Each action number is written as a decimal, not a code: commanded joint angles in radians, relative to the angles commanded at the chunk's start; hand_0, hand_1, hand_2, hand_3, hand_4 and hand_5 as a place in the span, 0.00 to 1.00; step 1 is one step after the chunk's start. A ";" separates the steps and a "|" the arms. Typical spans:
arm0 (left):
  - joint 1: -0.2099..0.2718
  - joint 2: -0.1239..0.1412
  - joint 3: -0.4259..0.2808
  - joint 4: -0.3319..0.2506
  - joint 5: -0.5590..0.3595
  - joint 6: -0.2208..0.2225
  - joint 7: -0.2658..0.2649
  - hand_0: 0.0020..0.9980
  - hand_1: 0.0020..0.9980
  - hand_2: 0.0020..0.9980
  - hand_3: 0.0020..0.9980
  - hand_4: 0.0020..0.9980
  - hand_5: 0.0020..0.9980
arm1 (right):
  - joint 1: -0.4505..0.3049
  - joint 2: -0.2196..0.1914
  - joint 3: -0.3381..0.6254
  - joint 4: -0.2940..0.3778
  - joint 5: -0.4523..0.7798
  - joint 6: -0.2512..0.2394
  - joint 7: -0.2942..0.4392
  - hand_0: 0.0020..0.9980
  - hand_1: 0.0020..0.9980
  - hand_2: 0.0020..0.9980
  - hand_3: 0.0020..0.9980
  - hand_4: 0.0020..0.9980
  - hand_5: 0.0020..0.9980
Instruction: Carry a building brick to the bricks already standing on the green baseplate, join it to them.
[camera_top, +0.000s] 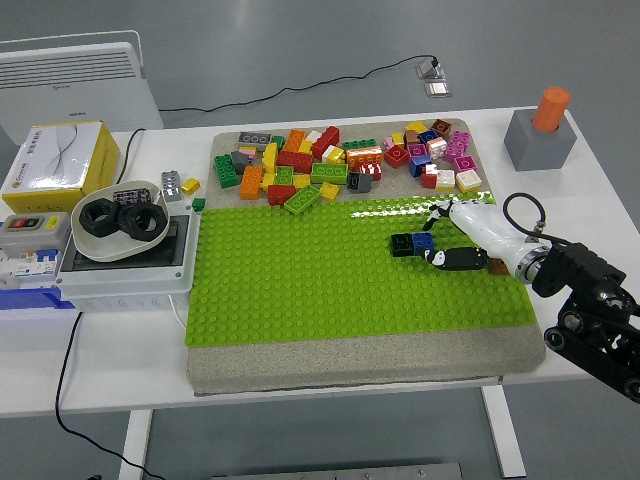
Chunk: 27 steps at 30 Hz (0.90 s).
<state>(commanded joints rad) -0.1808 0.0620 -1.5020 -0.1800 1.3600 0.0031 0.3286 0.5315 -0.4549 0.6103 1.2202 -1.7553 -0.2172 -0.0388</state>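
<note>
Small blue brick (423, 241) touching black brick (403, 244) on baseplate (300, 280)

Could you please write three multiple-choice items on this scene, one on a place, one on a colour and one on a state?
1. Where does the loose brick pile lie?
A. along the baseplate's far edge
B. in the white bowl
C. on the yellow box

2. What colour is the cylinder on the grey block?
A. blue
B. orange
C. green

3. What is the right hand doing?
A. resting off the table
B. lifting the bowl
C. reaching to the bricks on the plate

Answers: 1 A, the brick pile sits beyond the green baseplate. 2 B, the cylinder is orange. 3 C, the right hand is beside the black and blue bricks.
</note>
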 joint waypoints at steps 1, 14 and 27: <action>0.000 0.000 0.001 0.000 -0.001 0.000 0.000 0.74 0.73 0.70 0.82 0.83 1.00 | -0.007 -0.008 0.015 0.011 0.015 -0.012 0.009 0.89 0.89 0.88 0.67 0.70 0.55; 0.001 0.000 0.004 0.000 -0.010 0.006 0.001 0.74 0.73 0.70 0.82 0.83 1.00 | -0.090 -0.213 0.198 0.225 -0.205 0.166 -0.176 0.90 0.89 0.87 0.68 0.76 0.24; 0.001 -0.001 -0.008 0.000 0.004 0.004 0.006 0.74 0.73 0.71 0.82 0.83 1.00 | -0.130 -0.261 0.114 0.283 -0.336 0.262 -0.247 0.91 0.90 0.90 0.72 0.76 0.11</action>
<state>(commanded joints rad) -0.1797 0.0614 -1.5101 -0.1800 1.3642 0.0075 0.3346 0.4020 -0.7164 0.7245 1.5029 -2.0910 0.0452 -0.2859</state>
